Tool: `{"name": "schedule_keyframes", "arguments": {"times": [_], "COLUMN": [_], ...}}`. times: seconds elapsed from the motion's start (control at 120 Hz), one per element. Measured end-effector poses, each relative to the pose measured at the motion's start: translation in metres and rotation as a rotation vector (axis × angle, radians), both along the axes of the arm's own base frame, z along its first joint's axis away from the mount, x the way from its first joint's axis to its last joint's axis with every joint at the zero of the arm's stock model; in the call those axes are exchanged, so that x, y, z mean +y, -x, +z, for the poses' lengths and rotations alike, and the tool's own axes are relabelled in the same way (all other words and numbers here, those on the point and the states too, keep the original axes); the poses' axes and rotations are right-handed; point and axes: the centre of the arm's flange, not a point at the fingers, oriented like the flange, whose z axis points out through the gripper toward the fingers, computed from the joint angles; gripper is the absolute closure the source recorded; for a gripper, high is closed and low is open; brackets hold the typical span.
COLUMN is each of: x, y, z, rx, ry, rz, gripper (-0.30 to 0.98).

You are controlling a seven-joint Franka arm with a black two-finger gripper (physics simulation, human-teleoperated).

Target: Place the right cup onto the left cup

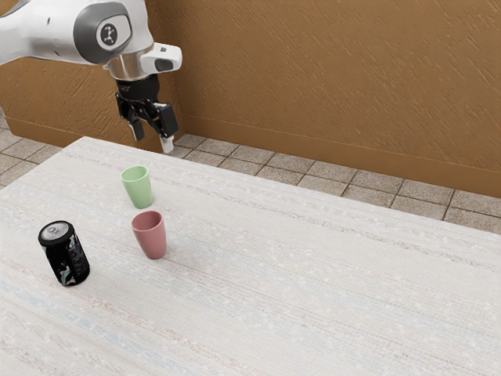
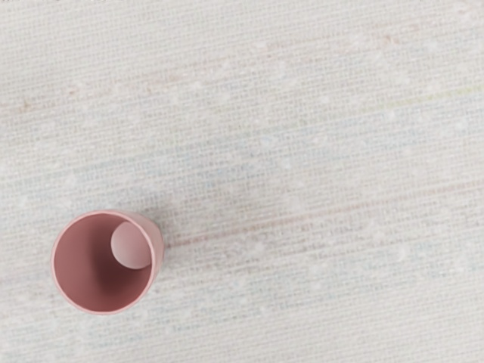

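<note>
Our end effector (image 1: 153, 142) hangs well open, empty.
The pink cup (image 1: 153, 240) stands near six o'clock of the green cup (image 1: 138, 191) (exterior view); likely light, stiff, slick: we'd pinch its upper wall.

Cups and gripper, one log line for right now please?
gripper: open, raised; pink cup: upright, empty; green cup: upright; stacking: not done; black can: upright

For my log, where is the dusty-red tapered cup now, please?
The dusty-red cup stands upright in the exterior view's left half, nearer the camera than the light-green tapered cup, with the black can farther to that side.
</note>
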Motion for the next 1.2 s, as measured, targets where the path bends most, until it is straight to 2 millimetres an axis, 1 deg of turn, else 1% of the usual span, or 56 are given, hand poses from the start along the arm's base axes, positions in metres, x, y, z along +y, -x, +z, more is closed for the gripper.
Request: {"name": "schedule_keyframes", "arguments": {"times": [0.15, 0.25, 0.367, 0.592, 0.692, 0.892, 0.967, 1.2], "x": [-0.001, 0.001, 0.004, 0.004, 0.010, 0.023, 0.027, 0.043], "y": [0.000, 0.000, 0.000, -0.006, -0.009, -0.015, -0.015, -0.016], "z": [-0.004, -0.014, -0.036, -0.077, -0.095, -0.122, -0.131, -0.170], "rx": [0.000, 0.013, 0.029, 0.046, 0.050, 0.050, 0.051, 0.076], "ry": [0.000, -0.001, -0.001, 0.000, 0.000, 0.015, 0.019, 0.035], "rz": [-0.001, 0.003, 0.009, 0.039, 0.063, 0.113, 0.129, 0.185], "gripper": [0.00, 0.00, 0.00, 0.00, 0.00, 0.00, 0.01, 0.05]}}
